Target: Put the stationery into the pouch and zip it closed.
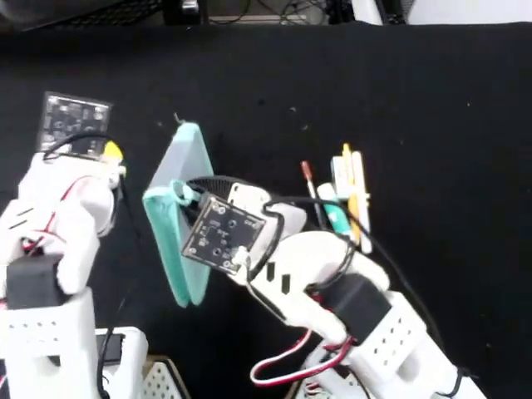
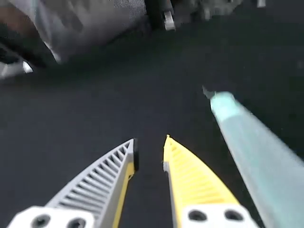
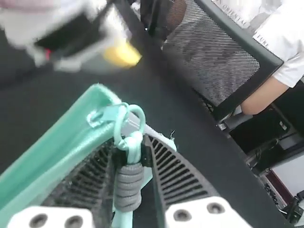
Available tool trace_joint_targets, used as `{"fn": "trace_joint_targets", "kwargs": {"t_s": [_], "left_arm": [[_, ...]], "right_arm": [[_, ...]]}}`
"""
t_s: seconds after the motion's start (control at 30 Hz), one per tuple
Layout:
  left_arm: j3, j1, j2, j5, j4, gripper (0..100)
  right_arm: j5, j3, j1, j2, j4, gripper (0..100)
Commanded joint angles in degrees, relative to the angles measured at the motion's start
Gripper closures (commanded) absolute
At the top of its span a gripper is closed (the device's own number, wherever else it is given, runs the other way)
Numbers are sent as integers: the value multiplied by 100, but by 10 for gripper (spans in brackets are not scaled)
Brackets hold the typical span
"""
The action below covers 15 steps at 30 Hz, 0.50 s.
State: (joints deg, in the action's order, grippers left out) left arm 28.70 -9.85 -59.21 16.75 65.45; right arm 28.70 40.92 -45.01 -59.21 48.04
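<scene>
The pouch [image 1: 174, 166], pale teal, stands on its long edge left of centre on the table [image 1: 416, 100], running from far to near. Its zipper pull [image 3: 128, 183], a grey wound cord on a teal loop, sits at the top edge. The right gripper [image 3: 129, 142] has its fingers closed on that cord, with the loop poking out just past the tips.

The stationery [image 1: 349, 195], a small bundle of pens, lies on the table to the right of the pouch, apart from it and beside the right arm. None of it is in the pouch.

The left gripper [image 2: 150, 142] hangs over bare table just left of the pouch's far end, its fingers a little apart and holding nothing.

With the pens out and the pull gripped, the step in hand looks like working the zip to open the pouch. How far the zip is open cannot be told. The next move probably calls for drawing the pull along the top edge while the left gripper steadies the pouch, which could tip or slide.
</scene>
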Motion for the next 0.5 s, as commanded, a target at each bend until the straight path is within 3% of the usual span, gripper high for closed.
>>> {"fn": "trace_joint_targets", "kwargs": {"t_s": [0.0,0.23,0.47], "left_arm": [[-1508,-4,97,-70,633,878],[-3213,752,1345,440,2875,827],[-3160,1341,1714,448,3235,827]], "right_arm": [[26,-470,79,-66,352,986],[26,-444,53,-48,431,986],[26,-426,185,-48,281,986]]}}
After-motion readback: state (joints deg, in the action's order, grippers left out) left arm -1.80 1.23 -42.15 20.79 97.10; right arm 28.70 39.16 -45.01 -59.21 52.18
